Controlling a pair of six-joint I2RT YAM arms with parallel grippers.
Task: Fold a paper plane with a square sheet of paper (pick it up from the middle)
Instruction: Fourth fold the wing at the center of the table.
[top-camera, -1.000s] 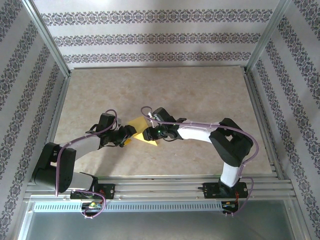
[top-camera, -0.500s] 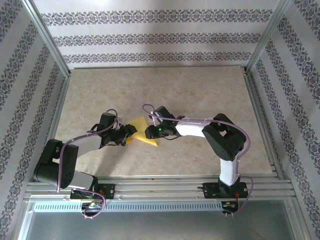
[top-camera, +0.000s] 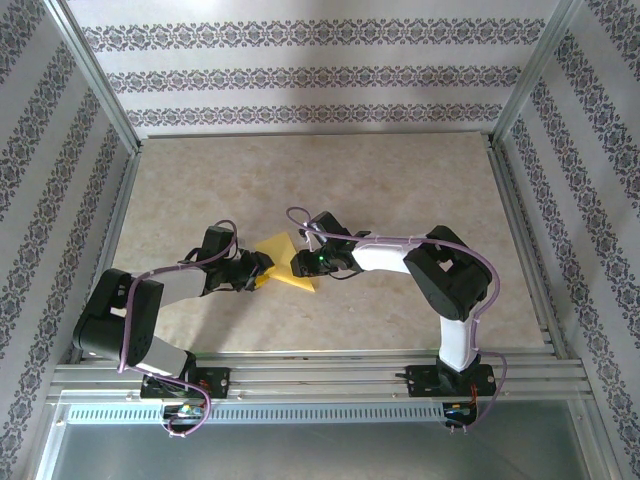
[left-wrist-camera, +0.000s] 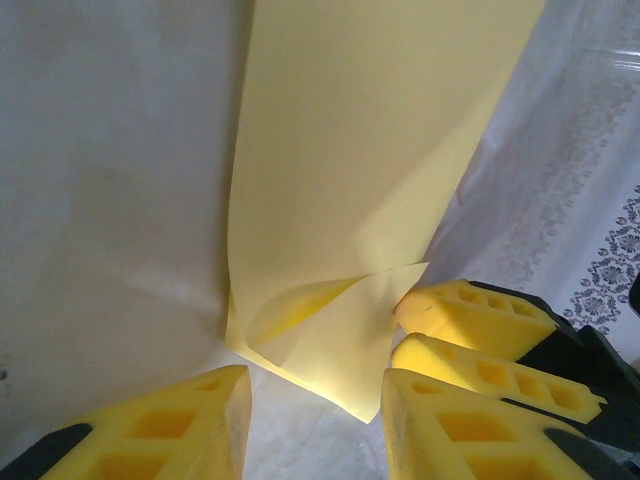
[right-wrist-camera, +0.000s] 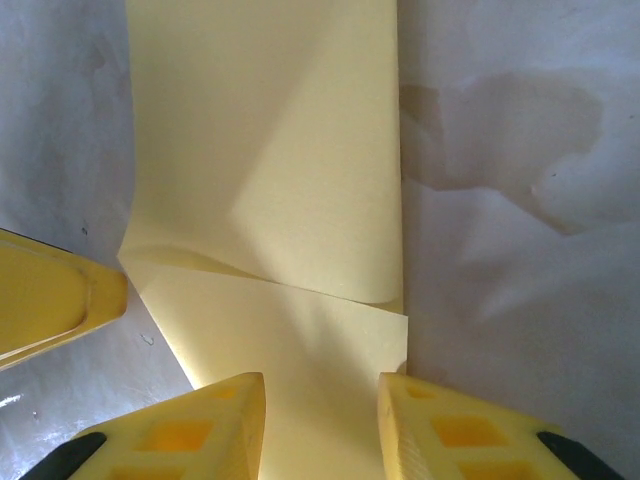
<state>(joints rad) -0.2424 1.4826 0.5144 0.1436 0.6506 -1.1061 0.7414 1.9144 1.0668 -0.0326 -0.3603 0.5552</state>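
Since a second ago left arm has pulled its elbow in over the table and its jaws have narrowed; right arm folded tighter. Yellow paper lies mid-table, nearer the near edge, one corner curled over. On left gripper fingers spread, curled corner just ahead. On right gripper fingers spread, straddling the paper.

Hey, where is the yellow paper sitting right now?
In the top view the yellow paper sits on the table, just left of centre, directly between the left gripper and the right gripper.
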